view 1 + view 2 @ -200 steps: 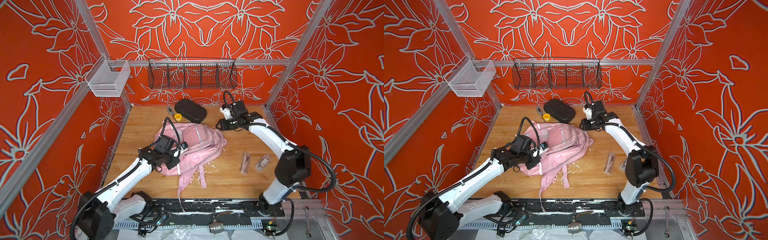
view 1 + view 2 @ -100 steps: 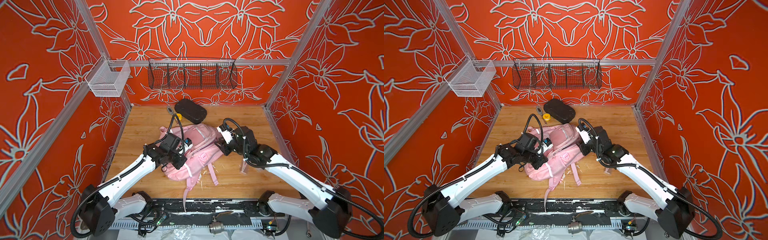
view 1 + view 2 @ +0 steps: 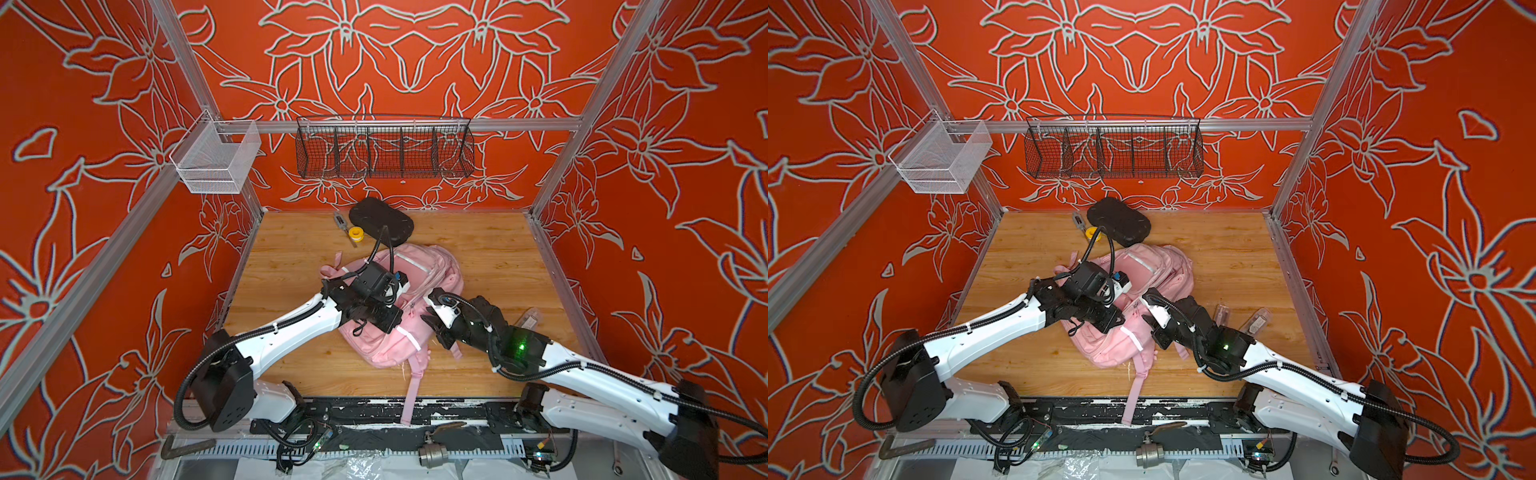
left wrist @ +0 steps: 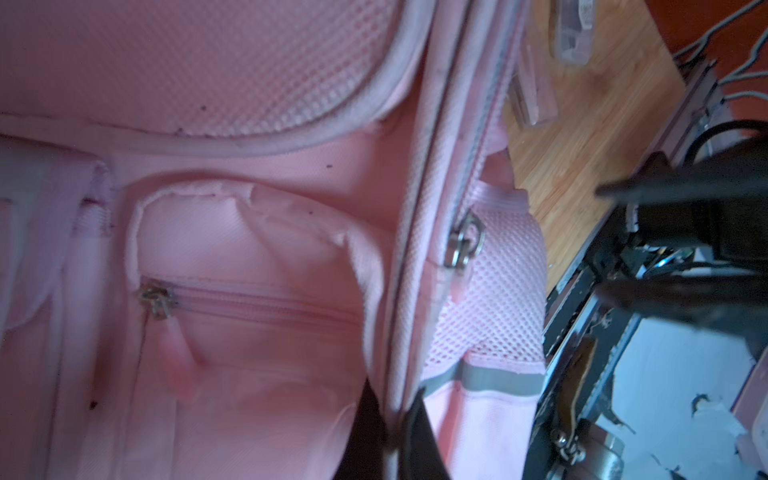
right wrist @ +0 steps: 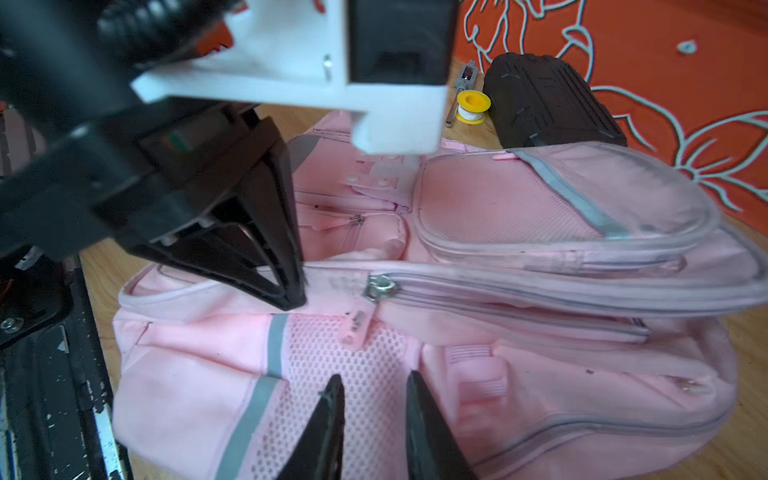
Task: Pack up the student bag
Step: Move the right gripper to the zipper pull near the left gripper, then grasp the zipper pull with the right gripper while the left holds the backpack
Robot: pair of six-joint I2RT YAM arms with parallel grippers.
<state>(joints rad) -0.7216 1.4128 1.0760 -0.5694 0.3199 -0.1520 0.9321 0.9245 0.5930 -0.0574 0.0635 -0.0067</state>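
The student bag (image 3: 432, 266) (image 3: 1163, 266) is a pale pink backpack that lies flat in the middle of the wooden table. My left gripper (image 3: 384, 322) (image 4: 392, 411) is shut on the bag's zipped edge seam, a little way from a metal zip slider (image 4: 463, 245). In the right wrist view its black fingertips (image 5: 291, 297) pinch the seam just beside that slider (image 5: 380, 286), which carries a pink pull tab (image 5: 355, 328). My right gripper (image 3: 430, 320) (image 5: 374, 384) hovers over the bag's mesh side pocket (image 5: 345, 374), narrowly open, with nothing between its fingers.
A black hard case (image 3: 380, 220), a yellow tape roll (image 3: 356, 233) and a small tool (image 3: 340, 219) lie at the back. A clear packet (image 3: 530, 318) lies right of the bag. A black wire basket (image 3: 384, 149) and a white mesh basket (image 3: 216, 160) hang on the walls. A pink strap (image 3: 411, 395) trails over the front edge.
My right arm swung from the back of the table down to the bag's near right side, its jaws narrowing. The left gripper, still shut on the bag, shifted it slightly right.
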